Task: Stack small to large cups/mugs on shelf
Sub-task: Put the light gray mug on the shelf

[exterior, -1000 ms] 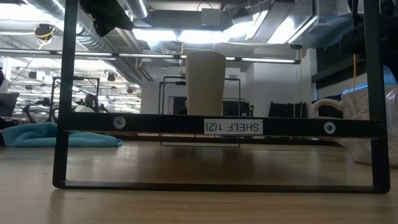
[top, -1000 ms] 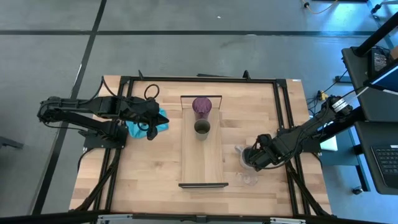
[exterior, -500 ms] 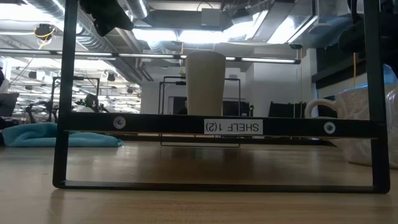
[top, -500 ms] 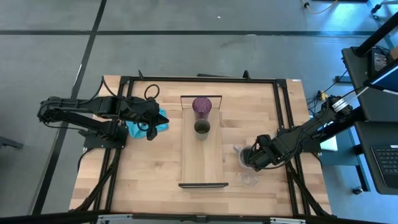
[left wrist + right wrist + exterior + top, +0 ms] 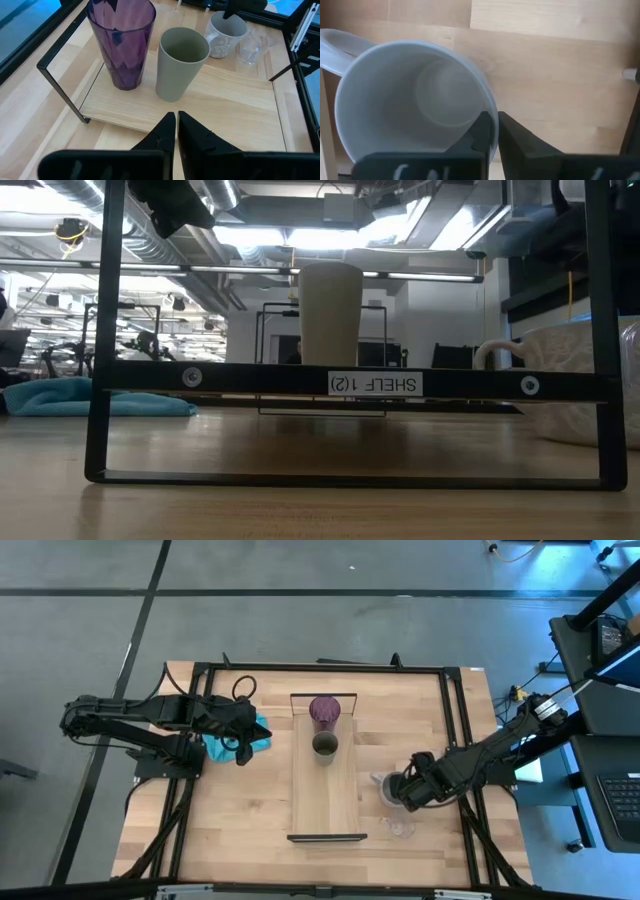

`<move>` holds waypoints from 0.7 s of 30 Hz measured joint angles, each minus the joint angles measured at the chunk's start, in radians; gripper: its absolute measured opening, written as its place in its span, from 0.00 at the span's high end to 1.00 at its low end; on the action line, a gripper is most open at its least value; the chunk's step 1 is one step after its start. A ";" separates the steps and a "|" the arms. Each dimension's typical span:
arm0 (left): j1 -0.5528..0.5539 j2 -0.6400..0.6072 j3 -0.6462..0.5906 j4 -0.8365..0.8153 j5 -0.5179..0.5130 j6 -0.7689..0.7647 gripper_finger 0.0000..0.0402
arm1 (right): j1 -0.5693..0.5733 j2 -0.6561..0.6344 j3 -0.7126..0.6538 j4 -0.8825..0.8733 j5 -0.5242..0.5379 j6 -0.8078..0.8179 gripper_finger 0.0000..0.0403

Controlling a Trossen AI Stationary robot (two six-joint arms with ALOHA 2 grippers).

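Observation:
The purple tumbler (image 5: 325, 710) and the olive cup (image 5: 324, 746) stand upright on the far half of the light-wood shelf (image 5: 325, 805), side by side along it. They also show in the left wrist view, the tumbler (image 5: 122, 42) beside the cup (image 5: 181, 62). The grey handled mug (image 5: 390, 787) is just right of the shelf, and my right gripper (image 5: 405, 790) is shut on it. The tiny clear glass (image 5: 400, 828) stands on the table nearer the front. My left gripper (image 5: 242, 748) is shut and empty, over the table's left side. My right gripper holds the mug's rim wall (image 5: 487, 112) on the side away from the handle (image 5: 340, 42). One finger (image 5: 479, 131) is inside the mug and one (image 5: 516, 137) outside, coming from above. The mug's mouth faces up; I cannot tell whether its base is clear of the table.
A teal cloth (image 5: 258, 732) lies under my left gripper, left of the shelf. Black rails (image 5: 455, 720) run along the table's sides and far edge. The shelf's near half is bare wood, with a thin black frame (image 5: 350, 383) at its end.
My right gripper has gone a little toward the table's far edge, carrying the mug with it. In the low view the mug's handle has shifted toward the shelf frame.

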 joint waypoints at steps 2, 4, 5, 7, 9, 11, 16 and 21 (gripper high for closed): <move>0.000 0.000 0.000 0.000 0.000 0.000 0.97 | -0.008 0.000 0.000 -0.001 0.003 -0.014 0.95; 0.000 0.000 0.000 0.000 0.000 0.000 0.97 | -0.016 -0.002 0.000 -0.001 0.007 -0.031 0.95; 0.000 0.000 0.000 0.000 0.000 0.000 0.97 | -0.021 -0.003 0.000 -0.001 0.008 -0.043 0.95; 0.000 0.000 0.000 0.000 0.000 0.000 0.97 | -0.029 -0.007 0.000 -0.003 0.011 -0.073 0.96; 0.000 0.000 0.000 0.000 0.000 -0.001 0.97 | -0.037 -0.014 0.000 -0.012 0.016 -0.098 0.96; 0.000 0.000 0.000 0.000 0.000 -0.004 0.97 | -0.047 -0.028 -0.001 -0.022 0.026 -0.113 0.96; 0.000 0.000 0.000 0.000 0.000 -0.008 0.97 | -0.087 -0.086 -0.004 -0.037 0.058 -0.160 0.96; 0.000 0.000 0.001 0.000 0.000 -0.010 0.97 | -0.126 -0.134 -0.004 -0.032 0.059 -0.219 0.96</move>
